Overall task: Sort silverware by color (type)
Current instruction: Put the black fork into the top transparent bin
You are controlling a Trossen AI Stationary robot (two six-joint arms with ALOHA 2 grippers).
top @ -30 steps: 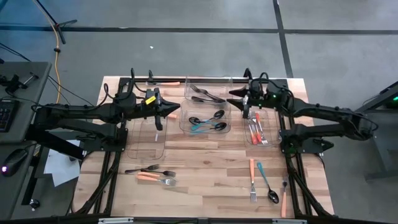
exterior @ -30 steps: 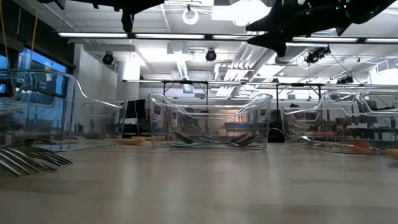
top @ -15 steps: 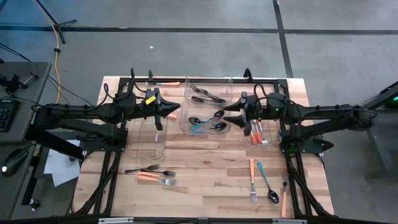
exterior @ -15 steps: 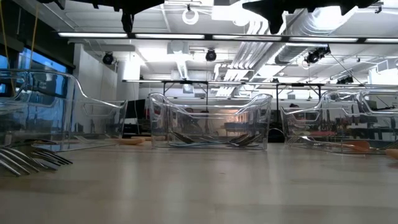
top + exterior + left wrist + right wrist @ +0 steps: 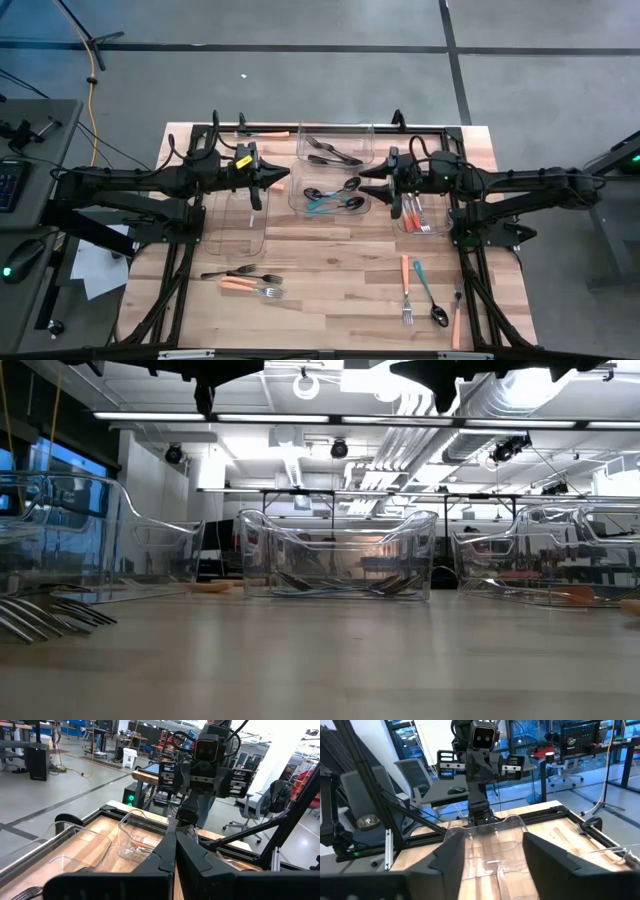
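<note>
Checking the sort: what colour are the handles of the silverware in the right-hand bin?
Orange handles, seen best in the high view.

Four bins [image 5: 331, 170] stand at the table's [image 5: 330, 290] far side, silverware [image 5: 333, 195] in the middle and right ones, more pieces lying loose nearer, left and right.

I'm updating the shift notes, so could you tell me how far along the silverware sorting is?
Partly done: the middle bins and right bin already hold silverware. Nothing is in hand; the right hand is open and empty, the left hand shut. Loose forks and the front-right pieces remain on the table.
</note>
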